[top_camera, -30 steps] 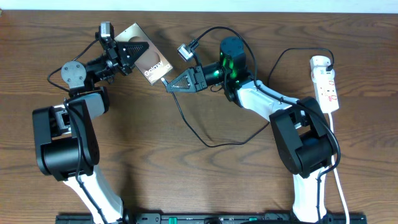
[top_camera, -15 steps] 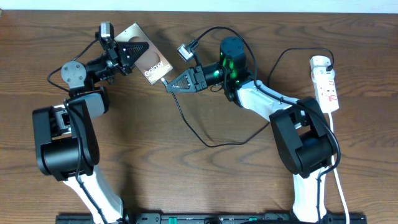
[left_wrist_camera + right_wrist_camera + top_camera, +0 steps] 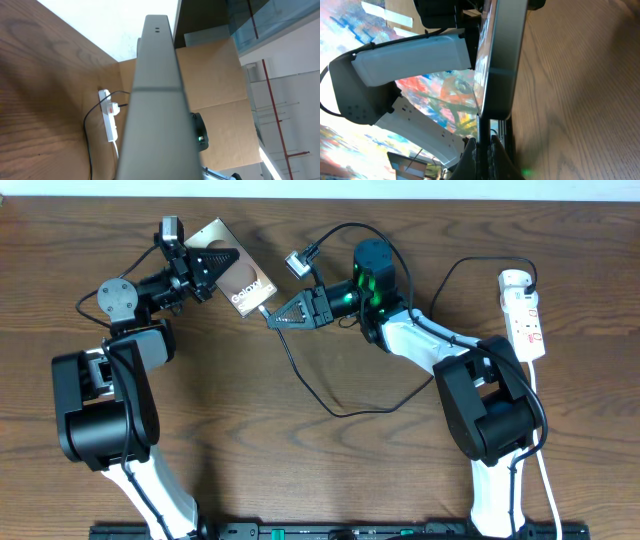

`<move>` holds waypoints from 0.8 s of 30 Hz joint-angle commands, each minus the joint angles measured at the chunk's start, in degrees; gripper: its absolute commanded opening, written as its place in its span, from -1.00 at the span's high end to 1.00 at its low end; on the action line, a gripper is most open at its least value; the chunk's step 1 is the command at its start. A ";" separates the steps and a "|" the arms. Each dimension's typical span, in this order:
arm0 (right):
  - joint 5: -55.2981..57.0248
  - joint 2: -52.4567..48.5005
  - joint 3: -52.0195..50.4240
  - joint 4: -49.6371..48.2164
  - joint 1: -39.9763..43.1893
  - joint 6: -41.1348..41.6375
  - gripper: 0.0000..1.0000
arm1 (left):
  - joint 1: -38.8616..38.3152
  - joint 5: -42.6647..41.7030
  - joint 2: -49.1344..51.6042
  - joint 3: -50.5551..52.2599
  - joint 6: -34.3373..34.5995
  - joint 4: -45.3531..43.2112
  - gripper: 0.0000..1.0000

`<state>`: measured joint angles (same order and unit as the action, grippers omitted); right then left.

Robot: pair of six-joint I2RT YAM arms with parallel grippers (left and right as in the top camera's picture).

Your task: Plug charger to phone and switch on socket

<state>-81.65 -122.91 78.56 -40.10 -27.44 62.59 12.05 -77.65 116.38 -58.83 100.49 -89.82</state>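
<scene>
Bronze-brown phone (image 3: 240, 280) sits at eleven o'clock over the counter (image 3: 330, 470), clamped in the left claw (image 3: 228, 257), whose arm reaches in from nine o'clock. The right claw (image 3: 270, 319), pinched together on the plug tip of the charger (image 3: 300, 375), points toward nine o'clock at the phone's lower end. Whether the tip is seated I cannot tell. A skewed push could bend it or twist the phone in its grip. The socket (image 3: 527, 320) lies at three o'clock.

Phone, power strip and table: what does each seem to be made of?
Phone: metal or glass, probably; smooth bronze-brown face with a soft sheen. Power strip: white plastic, judging by its smooth moulded body. Table: wood or wood-look laminate; brown grain shows, matte.
</scene>
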 commanded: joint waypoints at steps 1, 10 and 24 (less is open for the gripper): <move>1.16 -0.11 0.44 -0.20 0.74 -0.46 0.98 | 0.15 -1.40 -0.98 -0.66 -0.85 -1.11 0.85; 1.62 -0.11 0.44 -0.20 0.90 -0.48 0.98 | 0.13 -1.44 -0.98 -0.66 -1.01 -1.14 0.85; 3.08 -0.11 0.44 -0.20 0.90 -0.44 0.99 | 0.13 -2.01 -0.98 -0.66 -2.08 -1.11 0.86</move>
<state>-81.41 -122.91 78.56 -40.10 -27.11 62.59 12.25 -77.84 116.38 -58.83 99.61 -89.82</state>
